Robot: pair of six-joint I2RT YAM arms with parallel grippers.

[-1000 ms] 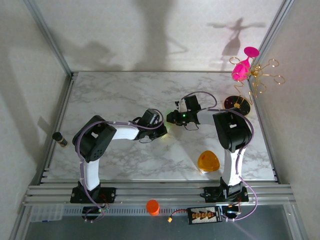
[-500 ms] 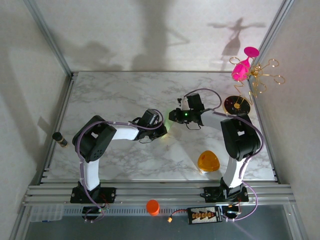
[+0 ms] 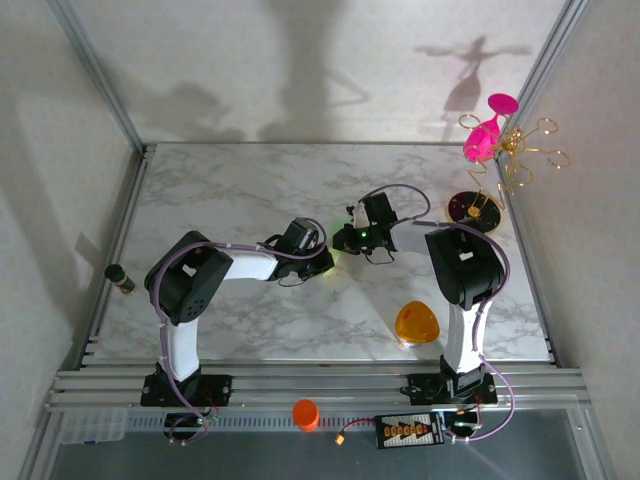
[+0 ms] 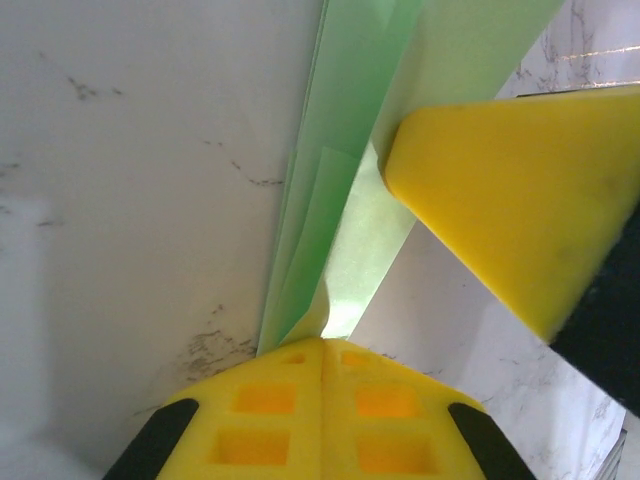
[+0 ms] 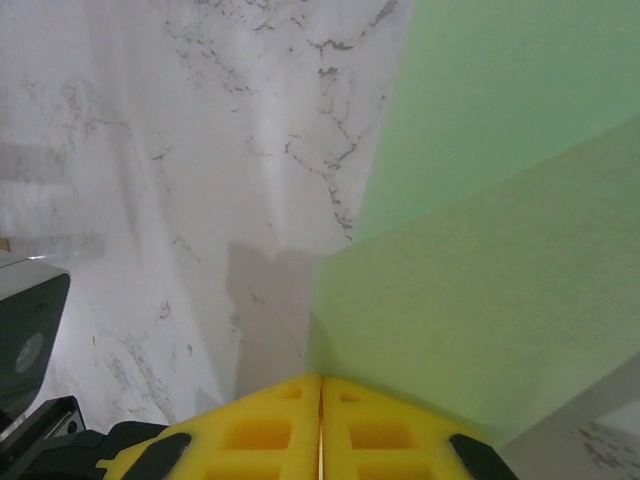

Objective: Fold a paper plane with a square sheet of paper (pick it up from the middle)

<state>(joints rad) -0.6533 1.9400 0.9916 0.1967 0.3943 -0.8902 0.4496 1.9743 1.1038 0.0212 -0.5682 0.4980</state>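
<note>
- The left gripper (image 4: 322, 348) has its jaws pressed together on the near end of the folded green paper (image 4: 345, 170), which runs straight ahead from them.
- The right gripper (image 5: 320, 385) likewise pinches a corner of the paper, jaws together; the sheet spreads ahead and rightward.
- Beneath and beyond both lies the marble table (image 5: 150, 150).

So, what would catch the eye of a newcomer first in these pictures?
The folded green paper, pinched at the middle of the table between both pairs of shut yellow jaws. Next, an orange rounded-triangle object at the front right and a bright pink glass at the far right edge.
</note>
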